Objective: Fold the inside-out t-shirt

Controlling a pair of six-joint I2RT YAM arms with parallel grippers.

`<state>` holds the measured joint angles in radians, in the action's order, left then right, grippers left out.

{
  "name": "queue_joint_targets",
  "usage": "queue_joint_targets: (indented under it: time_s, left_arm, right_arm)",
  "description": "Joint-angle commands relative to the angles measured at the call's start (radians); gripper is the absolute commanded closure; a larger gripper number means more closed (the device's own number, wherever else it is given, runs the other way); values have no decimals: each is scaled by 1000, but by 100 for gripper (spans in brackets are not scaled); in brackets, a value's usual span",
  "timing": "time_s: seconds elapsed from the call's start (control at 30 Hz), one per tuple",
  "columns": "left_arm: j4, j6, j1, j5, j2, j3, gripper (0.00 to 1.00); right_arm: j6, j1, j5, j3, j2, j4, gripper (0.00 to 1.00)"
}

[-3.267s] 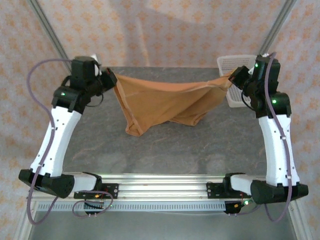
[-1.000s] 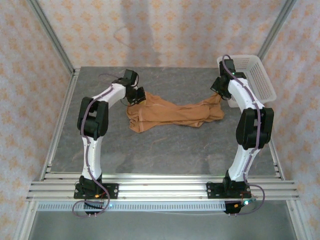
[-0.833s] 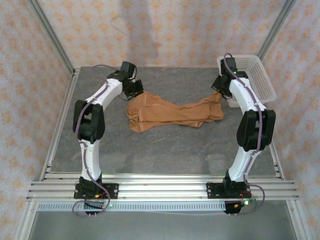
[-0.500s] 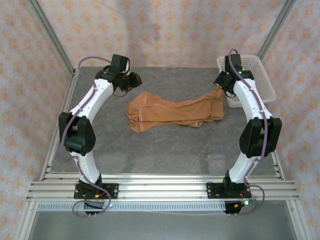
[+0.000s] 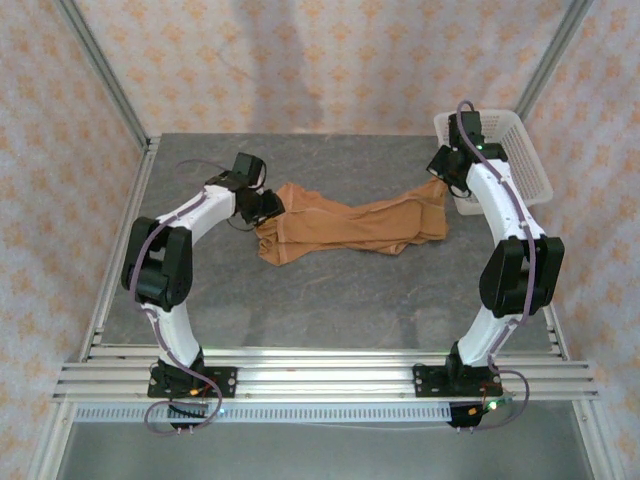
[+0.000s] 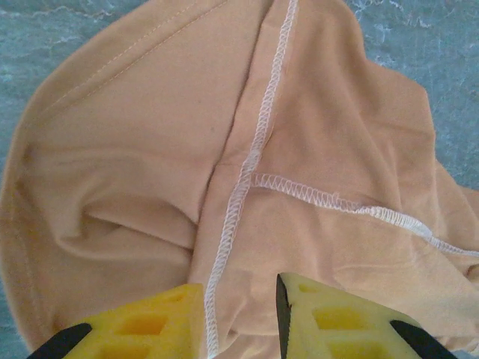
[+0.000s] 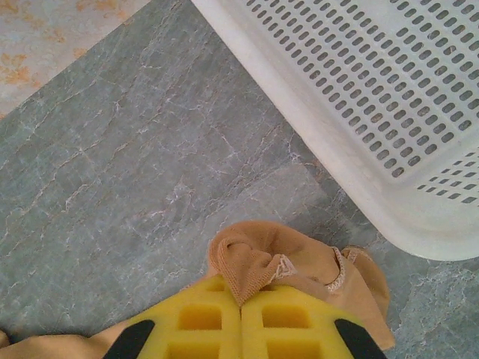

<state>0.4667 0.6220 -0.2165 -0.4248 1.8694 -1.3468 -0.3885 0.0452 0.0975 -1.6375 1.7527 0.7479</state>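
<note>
Grasp-and-spread step, by the look of it: t-shirt [image 5: 350, 228] lies bunched across the table [image 5: 330, 310], right gripper [image 7: 241, 313] clamped on its end beside the basket [image 7: 374, 112], left gripper [image 6: 238, 318] parted over a seam, gripping nothing; next probably calls for pinching that edge

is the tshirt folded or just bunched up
Bunched, not folded: the t-shirt lies in a crumpled strip, one end pinched by the right gripper.

Left gripper [image 6: 239, 290] parted over crumpled t-shirt [image 6: 142, 157].
</note>
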Motion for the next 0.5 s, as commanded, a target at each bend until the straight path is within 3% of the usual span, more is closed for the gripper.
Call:
queue_joint_targets:
  time_s: [0.0, 0.27, 0.37, 0.47]
  left_arm:
    - [-67, 26, -5, -29, 56, 8, 69]
    - [-88, 37, -7, -31, 114, 4, 68]
    - [-80, 29, -7, -7, 114, 12, 58]
    - [-79, 27, -6, -6, 120, 15, 55]
  right_arm:
    - [2, 7, -9, 8, -10, 13, 100]
    - [10, 7, -27, -7, -9, 19, 100]
    - [10, 7, -26, -15, -4, 20, 100]
    - [9, 7, -22, -19, 3, 19, 100]
